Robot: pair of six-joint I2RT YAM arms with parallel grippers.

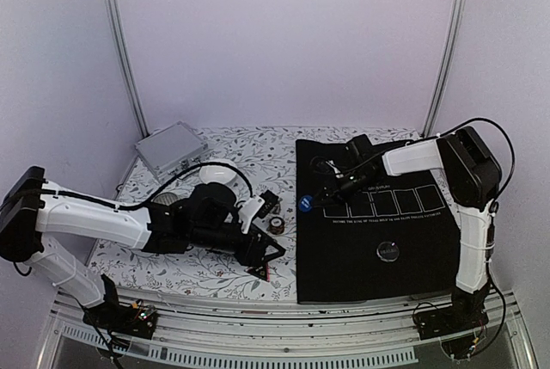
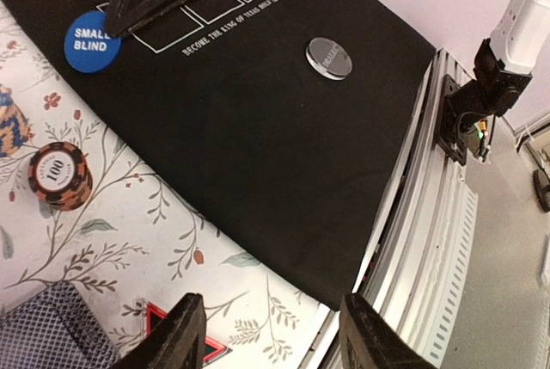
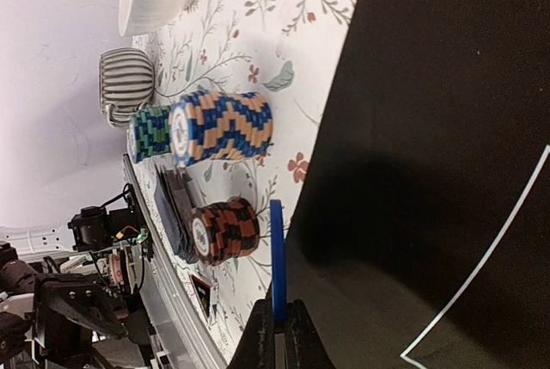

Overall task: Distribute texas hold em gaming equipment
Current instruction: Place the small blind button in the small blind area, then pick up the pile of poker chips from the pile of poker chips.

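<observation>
My right gripper is shut on the rim of the blue round button, marked SMALL BLIND, at the left edge of the black mat. Left of the mat stands a red-brown chip stack on the floral cloth, with an orange-and-blue stack and a green stack beyond it. Grey-blue-backed cards lie beside them. A silver-grey disc rests on the mat. My left gripper hovers open over the cloth near the table's front edge, with nothing between its fingers.
A silver case sits at the back left, with a white bowl and a striped mug near the chips. A red-edged card lies by my left fingers. The metal table rail runs along the front.
</observation>
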